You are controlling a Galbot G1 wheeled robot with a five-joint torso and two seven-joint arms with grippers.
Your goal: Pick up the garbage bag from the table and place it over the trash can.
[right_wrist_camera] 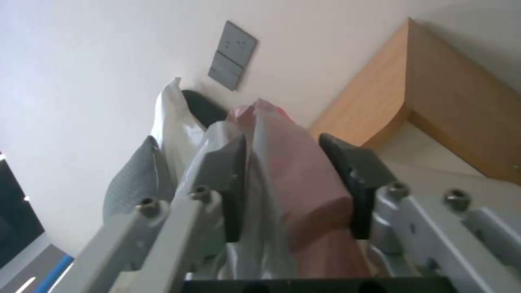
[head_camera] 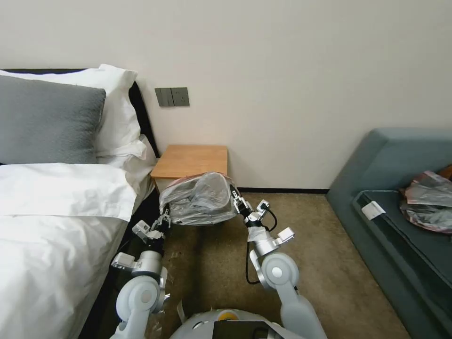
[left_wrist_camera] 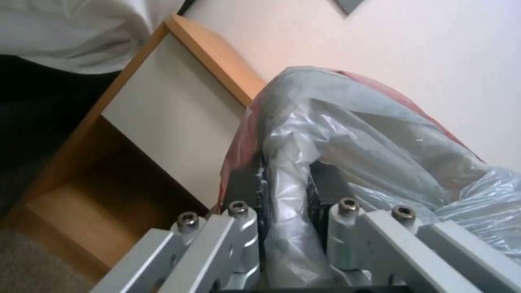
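Head view: the garbage bag (head_camera: 200, 198) hangs stretched side to side in front of the nightstand (head_camera: 190, 161), off its top. The left gripper (head_camera: 164, 217) pinches the bag's 8 o'clock corner, the right gripper (head_camera: 237, 200) is closing on its 3 o'clock edge; both arms are equally near. No bin can be made out beneath.

Left wrist view: jaws pressed on a grey fold of bag (left_wrist_camera: 347, 138).

Right wrist view: jaws closing around the pink rim (right_wrist_camera: 282, 162).

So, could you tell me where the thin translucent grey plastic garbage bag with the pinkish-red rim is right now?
In the head view, the garbage bag hangs spread between the left gripper and right gripper, in front of the light-brown wooden nightstand beside the bed.
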